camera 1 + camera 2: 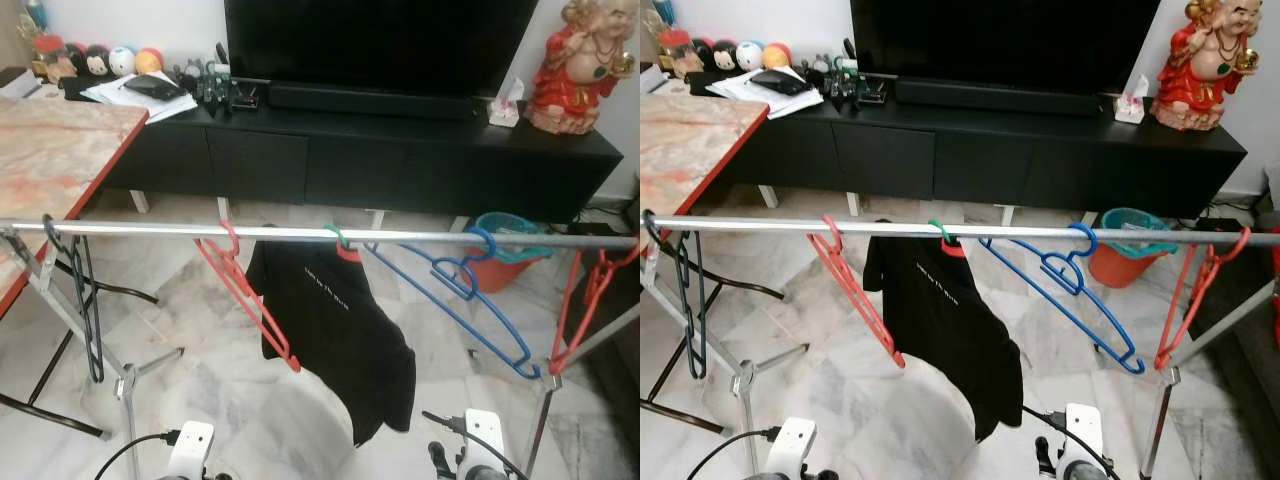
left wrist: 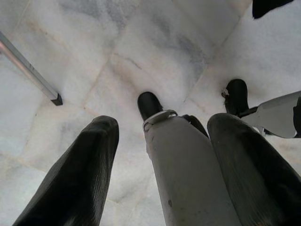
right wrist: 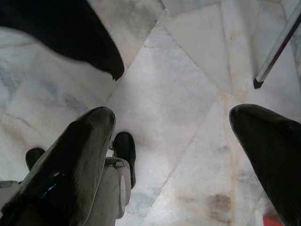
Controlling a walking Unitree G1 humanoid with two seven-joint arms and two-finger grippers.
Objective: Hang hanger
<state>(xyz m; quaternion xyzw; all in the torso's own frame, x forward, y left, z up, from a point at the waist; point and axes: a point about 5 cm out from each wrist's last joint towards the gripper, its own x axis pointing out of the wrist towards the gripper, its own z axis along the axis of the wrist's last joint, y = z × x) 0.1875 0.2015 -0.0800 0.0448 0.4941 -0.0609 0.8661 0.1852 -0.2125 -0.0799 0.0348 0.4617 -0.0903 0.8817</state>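
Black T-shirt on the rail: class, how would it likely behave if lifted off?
The black T-shirt drapes in folds, so probably floppy and light. Its green-hooked hanger sits loosely on the rail, so it would likely swing.

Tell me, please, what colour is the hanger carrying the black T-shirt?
Green hook with a red neck on the hanger, clearest in the right eye view.

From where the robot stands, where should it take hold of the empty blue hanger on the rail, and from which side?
Grip the blue hanger on its long bare lower bar, coming from the robot's near side. It hangs turned, its far end swung toward the robot, well clear of the black T-shirt. Both hands point at the floor, fingers apart.
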